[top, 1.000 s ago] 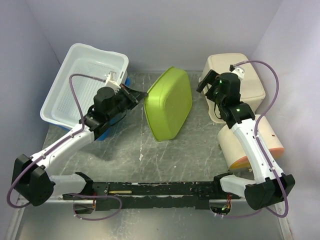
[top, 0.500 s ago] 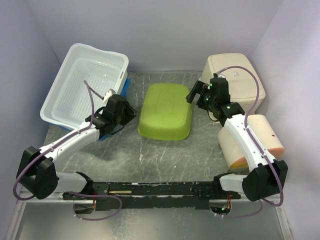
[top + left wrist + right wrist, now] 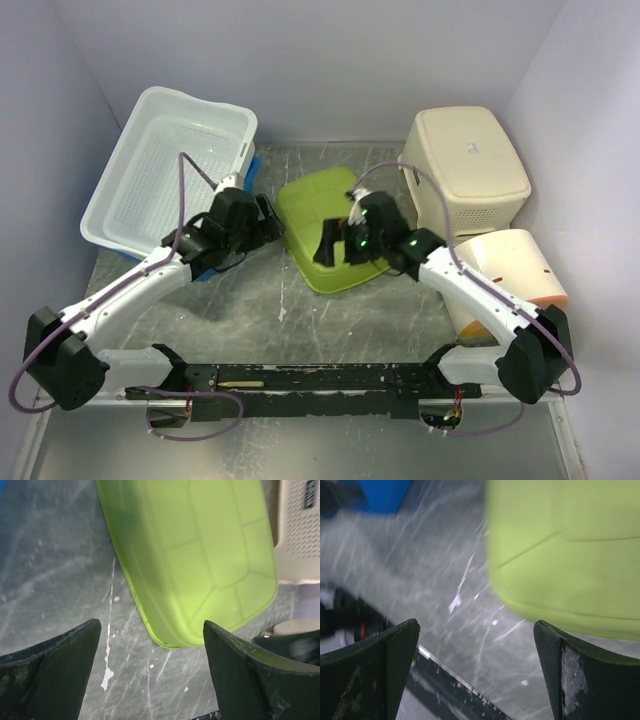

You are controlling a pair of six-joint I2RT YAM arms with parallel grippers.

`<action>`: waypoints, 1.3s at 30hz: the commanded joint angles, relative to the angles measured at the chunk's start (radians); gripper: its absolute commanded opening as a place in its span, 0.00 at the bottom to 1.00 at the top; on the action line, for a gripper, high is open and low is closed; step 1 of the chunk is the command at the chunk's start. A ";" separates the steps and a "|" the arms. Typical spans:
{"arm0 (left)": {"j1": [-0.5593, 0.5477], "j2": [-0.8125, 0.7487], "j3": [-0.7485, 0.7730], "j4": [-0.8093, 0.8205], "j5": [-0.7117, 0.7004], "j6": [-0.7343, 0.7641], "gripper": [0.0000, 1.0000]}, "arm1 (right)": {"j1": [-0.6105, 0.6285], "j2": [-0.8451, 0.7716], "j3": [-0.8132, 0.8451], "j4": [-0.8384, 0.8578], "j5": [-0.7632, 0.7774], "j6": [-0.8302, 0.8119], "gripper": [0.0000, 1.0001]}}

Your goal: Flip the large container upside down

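While the desk point(image 3: 250, 300) carries the large green container point(image 3: 310, 205) at its centre, base up and rim apparently flat, I judge the flip essentially done. My left end effector point(image 3: 268, 218) at its 9 o'clock and my right end effector point(image 3: 335, 248) over its 6 o'clock half both gape wide, holding nothing; finishing well means lifting clear without nudging it.

The lime-green container point(image 3: 308, 215) (rectangular, round-cornered) lies upside down on the counter point(image 3: 250, 300), panelled base facing up, just toward 12 o'clock from the middle.
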 commanded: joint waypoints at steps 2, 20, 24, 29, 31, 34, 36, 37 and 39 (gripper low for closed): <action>0.000 -0.121 0.220 -0.156 -0.207 0.200 0.99 | 0.228 0.044 -0.071 0.072 -0.022 0.016 1.00; 0.006 -0.158 0.340 -0.279 -0.281 0.289 0.99 | 0.161 0.472 0.206 0.156 0.308 0.151 0.99; 0.006 -0.167 0.345 -0.294 -0.296 0.296 1.00 | 0.178 0.480 0.231 0.242 0.231 0.136 0.99; 0.006 -0.198 0.335 -0.289 -0.306 0.288 1.00 | 0.148 0.595 0.281 0.297 0.215 0.131 0.99; 0.006 -0.208 0.327 -0.285 -0.303 0.285 1.00 | 0.117 0.649 0.328 0.310 0.223 0.124 0.99; 0.006 -0.214 0.326 -0.292 -0.294 0.280 1.00 | 0.057 0.731 0.406 0.314 0.278 0.117 0.99; 0.006 -0.217 0.326 -0.299 -0.287 0.274 1.00 | 0.015 0.787 0.460 0.317 0.319 0.121 0.99; 0.006 -0.218 0.325 -0.301 -0.282 0.271 1.00 | -0.006 0.813 0.486 0.318 0.331 0.127 0.99; 0.006 -0.223 0.323 -0.299 -0.271 0.268 1.00 | -0.040 0.855 0.537 0.334 0.326 0.140 0.99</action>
